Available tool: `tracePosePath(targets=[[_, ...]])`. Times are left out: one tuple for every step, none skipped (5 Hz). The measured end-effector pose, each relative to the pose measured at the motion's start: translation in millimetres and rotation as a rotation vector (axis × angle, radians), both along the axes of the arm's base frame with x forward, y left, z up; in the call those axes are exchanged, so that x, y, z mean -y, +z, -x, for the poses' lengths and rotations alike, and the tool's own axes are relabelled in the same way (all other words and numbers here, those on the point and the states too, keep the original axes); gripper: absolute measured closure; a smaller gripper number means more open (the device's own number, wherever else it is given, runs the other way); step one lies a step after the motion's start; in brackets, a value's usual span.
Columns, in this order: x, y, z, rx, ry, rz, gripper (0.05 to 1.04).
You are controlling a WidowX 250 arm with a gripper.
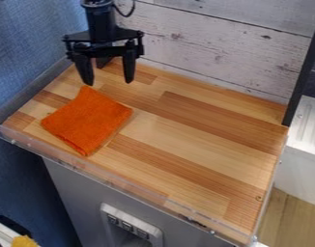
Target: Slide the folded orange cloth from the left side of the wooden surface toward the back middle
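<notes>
Here, one claw (109, 82), near one orange cloth (88, 120)

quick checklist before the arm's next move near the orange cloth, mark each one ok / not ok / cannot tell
1. Gripper open, fingers spread apart: ok
2. Nothing held between the fingers: ok
3. Orange cloth lying on the wooden surface: ok
4. Cloth inside the clear rim along the near edge: ok
5. Fingers lined up over the middle of the cloth: not ok, they hang by its far corner
6. Gap between the nearer fingertip and that corner: cannot tell, the height is unclear from this angle
</notes>
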State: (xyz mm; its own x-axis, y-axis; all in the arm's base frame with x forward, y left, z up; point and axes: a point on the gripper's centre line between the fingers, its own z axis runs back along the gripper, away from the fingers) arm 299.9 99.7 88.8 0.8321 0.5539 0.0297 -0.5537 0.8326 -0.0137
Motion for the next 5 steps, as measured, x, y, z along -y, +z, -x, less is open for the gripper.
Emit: tracePosePath(targets=[[-12.3, 2.6, 4.6, 0.007, 0.066, -0.002, 0.085], [-19.3, 3.6, 12.0, -0.022, 0.106, -0.001, 0.127], [-23.5, 4.0, 13.3, -0.024, 0.134, -0.013, 0.403], [-25.0, 1.3, 12.3, -0.011, 0.156, -0.027, 0.708], [-24.8, -6.9, 15.3, -0.010, 0.162, -0.031, 0.925]])
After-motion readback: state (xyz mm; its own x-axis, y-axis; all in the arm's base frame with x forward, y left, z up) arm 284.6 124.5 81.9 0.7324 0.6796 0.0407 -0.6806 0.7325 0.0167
